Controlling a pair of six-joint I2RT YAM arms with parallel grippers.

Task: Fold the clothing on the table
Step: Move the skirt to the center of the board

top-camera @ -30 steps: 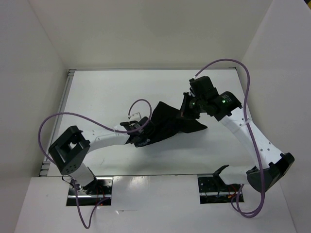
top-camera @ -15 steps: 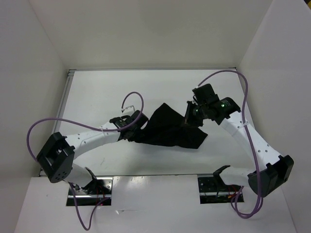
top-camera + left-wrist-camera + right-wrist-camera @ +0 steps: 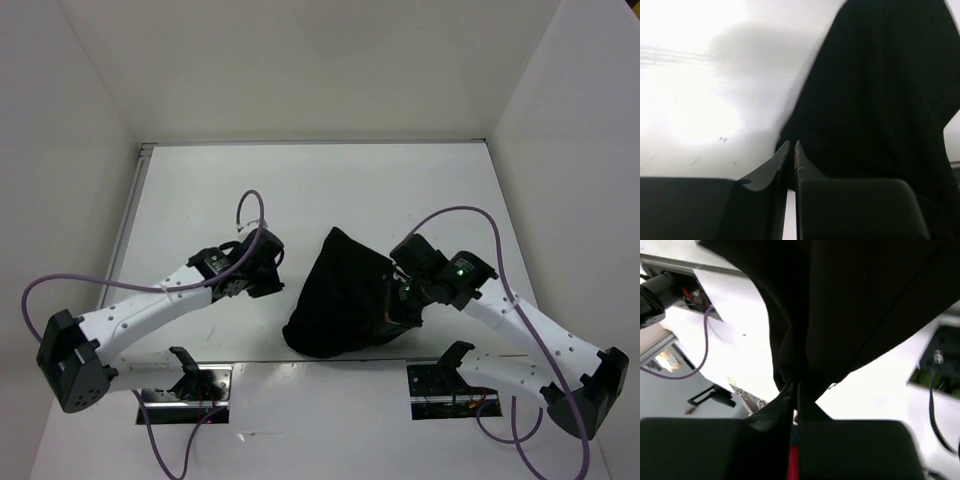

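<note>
The right gripper (image 3: 794,386) pinches the lower right edge of the black clothing (image 3: 340,300), which lies just right of the nearly closed, empty left gripper (image 3: 791,145).

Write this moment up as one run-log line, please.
left pincer: nearly shut, empty, clear of clothing | right pincer: shut on clothing edge | clothing: bunched near table front edge

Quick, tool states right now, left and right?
Left tool: all but closed, empty, clear of the clothing.
Right tool: closed on the clothing.
</note>
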